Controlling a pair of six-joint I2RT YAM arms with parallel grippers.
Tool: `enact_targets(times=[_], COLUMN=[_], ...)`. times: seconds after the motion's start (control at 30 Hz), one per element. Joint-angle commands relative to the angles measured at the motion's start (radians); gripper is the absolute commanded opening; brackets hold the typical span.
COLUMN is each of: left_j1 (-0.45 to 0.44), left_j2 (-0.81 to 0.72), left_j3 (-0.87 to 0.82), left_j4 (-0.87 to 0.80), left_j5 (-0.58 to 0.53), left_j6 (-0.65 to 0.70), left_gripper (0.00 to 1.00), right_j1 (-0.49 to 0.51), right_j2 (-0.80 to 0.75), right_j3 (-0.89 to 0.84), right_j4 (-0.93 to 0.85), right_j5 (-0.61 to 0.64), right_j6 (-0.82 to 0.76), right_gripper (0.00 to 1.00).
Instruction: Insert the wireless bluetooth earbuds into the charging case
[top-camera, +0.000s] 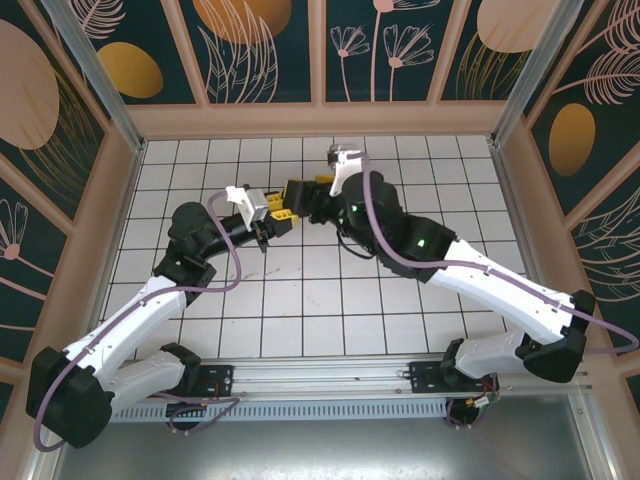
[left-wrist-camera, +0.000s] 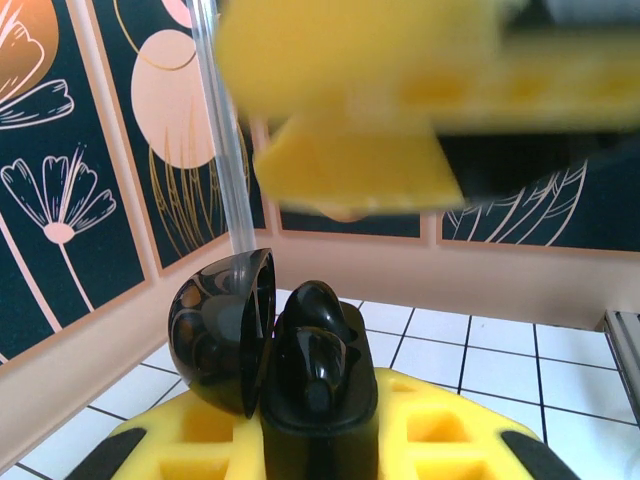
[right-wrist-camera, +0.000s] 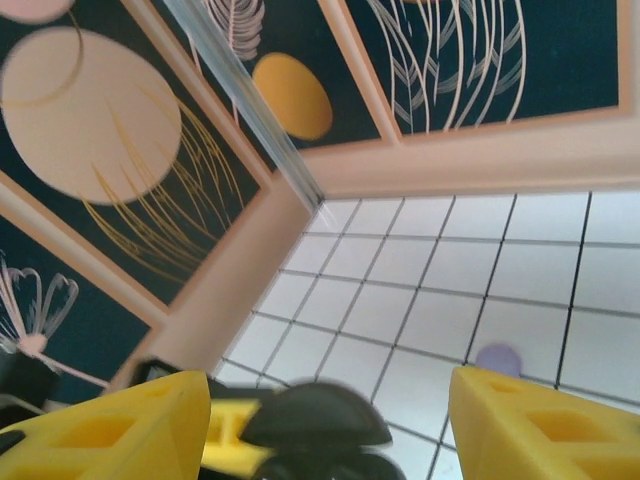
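Your white gridded tabletop (top-camera: 320, 300) carries both arms. The left arm (top-camera: 130, 320) reaches in from 7 o'clock and the right arm (top-camera: 480, 275) from 4 o'clock. They meet just past the middle, toward 12 o'clock.

Your left pincer (top-camera: 272, 212) is clamped on the black charging case (left-wrist-camera: 320, 425), with a yellow finger on each side of the case body. Your right pincer (right-wrist-camera: 325, 400) stands open, its two yellow fingers (right-wrist-camera: 540, 420) well apart. It hangs just above the case, which shows between them at 6 o'clock in its wrist view.

The case's lid (left-wrist-camera: 225, 330) is swung open to 9 o'clock of the body and stands upright. A glossy black earbud (left-wrist-camera: 312, 345) stands up out of the top of the case, just beside the lid. You cannot tell whether it is fully seated.

In the right wrist view a small lilac spot (right-wrist-camera: 497, 358) lies on a tile at 4 o'clock, apart from the case.
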Motion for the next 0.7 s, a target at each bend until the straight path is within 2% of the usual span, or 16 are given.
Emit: enact_targets(times=[0.0, 0.1, 0.33, 0.5, 0.67], left_j1=[-0.006, -0.006, -0.006, -0.006, -0.006], left_j2=[0.01, 0.015, 0.031, 0.044, 0.052], left_j3=[0.018, 0.014, 0.022, 0.038, 0.051], left_j4=[0.042, 0.038, 0.007, -0.005, -0.01], left_j5=[0.026, 0.032, 0.062, 0.077, 0.063], left_j6=[-0.004, 0.001, 0.025, 0.029, 0.03], left_gripper=[0.0, 0.0, 0.0, 0.0, 0.0], right_j1=[-0.043, -0.103, -0.198, -0.217, -0.217], right_j2=[-0.012, 0.032, 0.191, 0.296, 0.318], right_j3=[0.087, 0.133, 0.279, 0.395, 0.405], right_j4=[-0.053, -0.108, -0.256, -0.369, -0.435], right_j5=[-0.063, -0.132, -0.283, -0.35, -0.419], right_j6=[0.017, 0.04, 0.037, 0.002, -0.016], right_gripper=[0.64, 0.6, 0.23, 0.13, 0.06])
